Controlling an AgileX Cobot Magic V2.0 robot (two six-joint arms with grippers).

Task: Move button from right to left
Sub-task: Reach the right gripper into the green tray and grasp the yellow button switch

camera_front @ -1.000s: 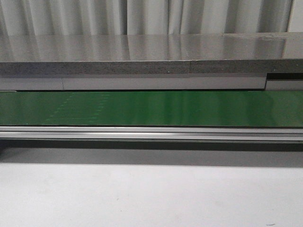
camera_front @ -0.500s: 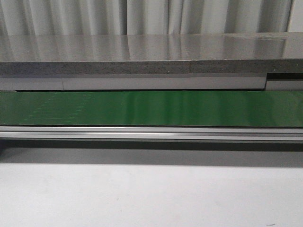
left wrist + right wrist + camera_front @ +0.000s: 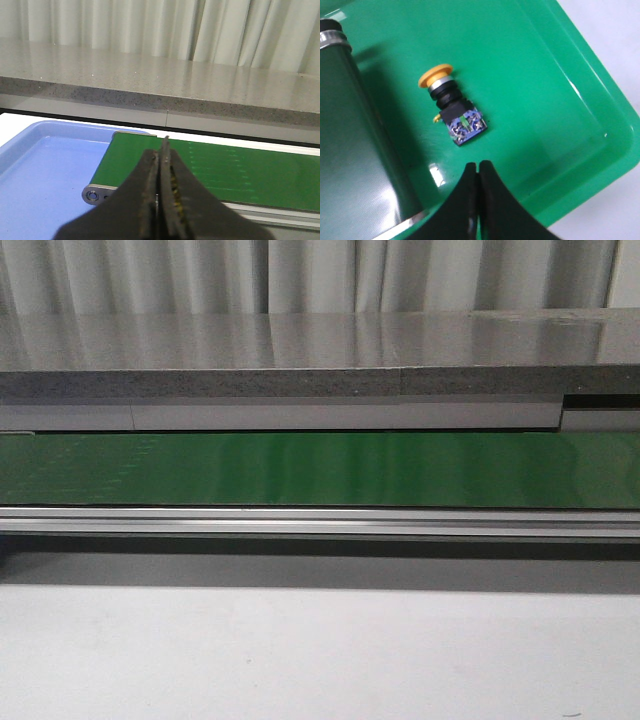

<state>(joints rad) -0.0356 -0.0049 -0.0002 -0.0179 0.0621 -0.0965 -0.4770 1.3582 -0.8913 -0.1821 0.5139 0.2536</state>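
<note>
We see the push button (image 3: 451, 106) lying on its side in the green tray (image 3: 560, 90), beside the conveyor belt (image 3: 355, 165). Light, rigid (cap slippery); we'd pinch the black body. Right gripper (image 3: 479, 167) and left gripper (image 3: 161, 150) both pressed together, empty.

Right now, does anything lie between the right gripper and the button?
No. In the right wrist view the stretch between the shut right gripper and the button is bare floor of the green tray; the button lies on its side.
</note>
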